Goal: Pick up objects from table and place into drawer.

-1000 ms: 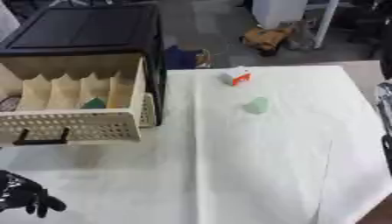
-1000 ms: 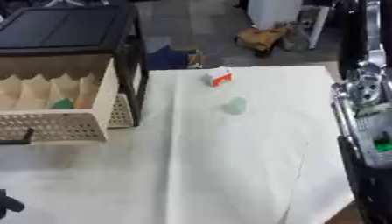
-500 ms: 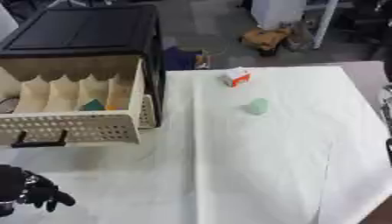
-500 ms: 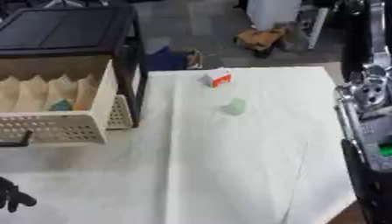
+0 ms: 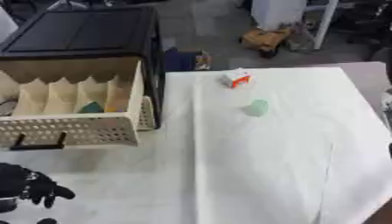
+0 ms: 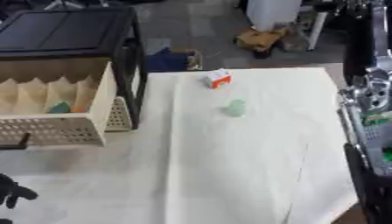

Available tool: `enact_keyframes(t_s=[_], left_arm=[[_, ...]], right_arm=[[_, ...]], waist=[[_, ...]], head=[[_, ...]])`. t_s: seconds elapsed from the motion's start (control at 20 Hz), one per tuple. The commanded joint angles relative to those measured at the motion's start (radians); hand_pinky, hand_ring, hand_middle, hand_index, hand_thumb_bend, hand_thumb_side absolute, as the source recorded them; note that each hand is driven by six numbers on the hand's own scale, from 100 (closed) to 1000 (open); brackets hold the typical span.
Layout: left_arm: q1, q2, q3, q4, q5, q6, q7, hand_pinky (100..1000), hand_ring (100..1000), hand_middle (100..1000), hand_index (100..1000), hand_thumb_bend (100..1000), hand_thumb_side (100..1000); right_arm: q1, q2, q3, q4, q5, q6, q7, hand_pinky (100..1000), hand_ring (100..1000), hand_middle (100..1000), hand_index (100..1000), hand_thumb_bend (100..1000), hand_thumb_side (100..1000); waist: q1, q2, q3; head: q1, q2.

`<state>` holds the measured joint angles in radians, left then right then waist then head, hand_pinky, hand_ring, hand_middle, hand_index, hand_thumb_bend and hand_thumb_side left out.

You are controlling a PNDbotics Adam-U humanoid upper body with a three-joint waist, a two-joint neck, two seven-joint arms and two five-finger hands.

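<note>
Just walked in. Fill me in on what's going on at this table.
Nothing is being handled at this moment. The robot's left hand sits low at the near left corner of the white-covered table, holding nothing. Its right arm shows along the right edge, with the hand itself held up high. The beige drawer stands pulled open with a teal item already inside. A small white and orange box and a pale green object lie on the table, not yet picked up.

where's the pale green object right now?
The pale green object lies on the white table cover in its far middle part, just nearer than the small white-and-orange box and right of the open drawer.
</note>
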<state>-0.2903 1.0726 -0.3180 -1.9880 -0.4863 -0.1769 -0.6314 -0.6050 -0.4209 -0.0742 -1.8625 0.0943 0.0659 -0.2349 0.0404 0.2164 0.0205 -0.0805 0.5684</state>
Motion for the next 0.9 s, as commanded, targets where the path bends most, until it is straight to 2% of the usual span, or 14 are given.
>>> enact_keyframes(t_s=[0.05, 0.65, 0.9], left_arm=[[-0.003, 0.026, 0.031, -0.012, -0.021, 0.025, 0.006, 394, 645, 633, 940, 100, 1000], [-0.029, 0.014, 0.05, -0.006, -0.02, 0.068, 0.027, 411, 696, 681, 931, 100, 1000], [-0.052, 0.001, 0.04, 0.04, -0.004, 0.083, 0.006, 394, 675, 648, 927, 100, 1000]], right_arm=[[-0.027, -0.025, -0.006, -0.024, -0.002, -0.003, -0.001, 688, 702, 691, 876, 100, 1000], [-0.034, -0.011, -0.009, -0.022, 0.004, 0.008, -0.006, 688, 698, 689, 876, 100, 1000], [-0.034, -0.006, -0.011, -0.026, 0.005, 0.011, -0.011, 688, 699, 690, 875, 100, 1000]], waist=[[-0.001, -0.013, -0.001], [-0.002, -0.01, -0.006], [-0.001, -0.011, -0.008]], head=[[0.002, -0.017], [0.007, -0.02], [0.021, -0.011]])
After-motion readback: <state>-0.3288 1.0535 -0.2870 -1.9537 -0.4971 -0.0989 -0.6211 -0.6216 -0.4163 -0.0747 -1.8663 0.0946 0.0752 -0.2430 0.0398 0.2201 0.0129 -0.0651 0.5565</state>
